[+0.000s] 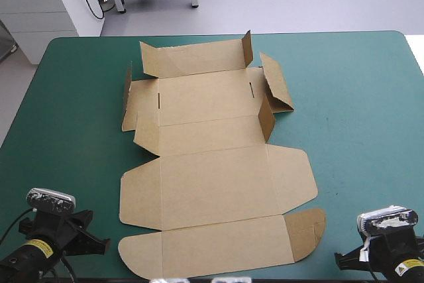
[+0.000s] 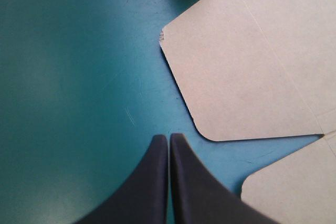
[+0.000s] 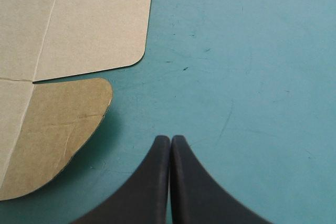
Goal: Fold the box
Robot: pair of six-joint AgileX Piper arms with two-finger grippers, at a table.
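Your left end effector and right end effector are far apart; the mostly flat brown board box lies between them, stretching ahead.

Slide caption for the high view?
Brown box lies unfolded on the teal-green table, far flaps partly raised, left arm and right arm clear at the near edge.
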